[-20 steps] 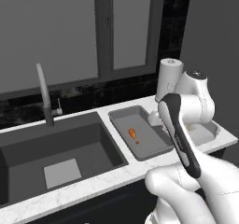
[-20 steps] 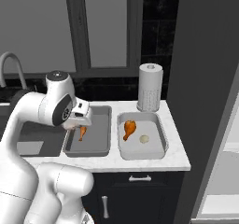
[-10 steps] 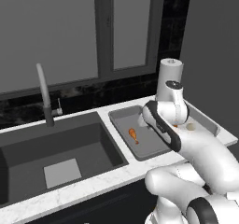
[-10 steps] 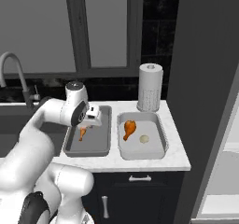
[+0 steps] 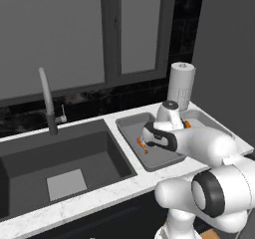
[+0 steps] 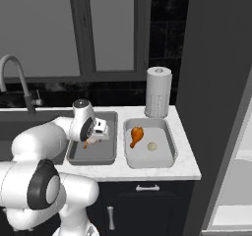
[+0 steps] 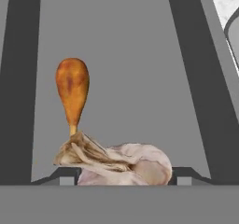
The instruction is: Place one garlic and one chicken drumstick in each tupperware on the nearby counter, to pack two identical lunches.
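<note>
Arm swung in from a second ago, bringing the gripper (image 7: 125,174) low over the left tray (image 6: 74,156). Its jaws pinch a garlic (image 7: 122,163), just above the drumstick (image 7: 72,91) lying there; the right tray (image 6: 167,154) is already packed, so release completes the lunches

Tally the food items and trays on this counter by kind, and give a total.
Tupperware trays: 2 (left, right)
Chicken drumsticks: 2 (left tray, right tray)
Garlic: 2 (at the gripper, right tray)
Total: 6
</note>
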Available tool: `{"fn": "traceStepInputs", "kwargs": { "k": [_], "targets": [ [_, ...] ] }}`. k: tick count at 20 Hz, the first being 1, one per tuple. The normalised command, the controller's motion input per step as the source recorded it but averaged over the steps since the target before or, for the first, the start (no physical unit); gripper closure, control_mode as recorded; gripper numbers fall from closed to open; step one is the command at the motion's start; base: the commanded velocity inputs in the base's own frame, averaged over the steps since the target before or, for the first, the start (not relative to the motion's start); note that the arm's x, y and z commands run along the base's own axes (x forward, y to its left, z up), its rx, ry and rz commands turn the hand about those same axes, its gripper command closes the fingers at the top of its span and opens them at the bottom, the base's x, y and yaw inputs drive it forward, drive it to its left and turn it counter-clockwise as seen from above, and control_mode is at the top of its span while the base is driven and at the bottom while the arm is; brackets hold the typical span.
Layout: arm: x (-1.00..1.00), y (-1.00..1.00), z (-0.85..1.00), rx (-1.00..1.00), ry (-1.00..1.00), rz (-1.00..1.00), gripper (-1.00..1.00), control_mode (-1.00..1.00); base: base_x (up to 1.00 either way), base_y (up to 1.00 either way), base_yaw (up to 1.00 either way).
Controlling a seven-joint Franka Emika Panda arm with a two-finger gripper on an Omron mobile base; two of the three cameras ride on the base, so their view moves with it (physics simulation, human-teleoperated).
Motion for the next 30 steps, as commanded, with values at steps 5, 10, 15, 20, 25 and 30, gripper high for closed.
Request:
{"fn": "traceStepInputs", "kwargs": {
  "k": [5, 10, 15, 20, 25, 30],
  "targets": [
    [0.04, 0.00, -0.18, 0.00, 0.00, 0.00, 1.00, -1.00, 0.00, 0.00, 0.00],
    [0.46, 0.00, 0.00, 0.00, 0.00, 0.00, 1.00, -1.00, 0.00, 0.00, 0.00],
    [0.38, 0.00, 0.00, 0.00, 0.00, 0.00, 1.00, -1.00, 0.00, 0.00, 0.00],
    [0.04, 0.00, -0.13, 0.00, 0.00, 0.00, 1.00, -1.00, 0.00, 0.00, 0.00],
    [0.00, 0.00, -0.20, -0.01, 0.00, 0.00, 1.00, -1.00, 0.00, 0.00, 0.00],
    [0.00, 0.00, 0.13, -0.01, 0.00, 0.00, -1.00, -1.00, 0.00, 0.00, 0.00]
  ]
}}
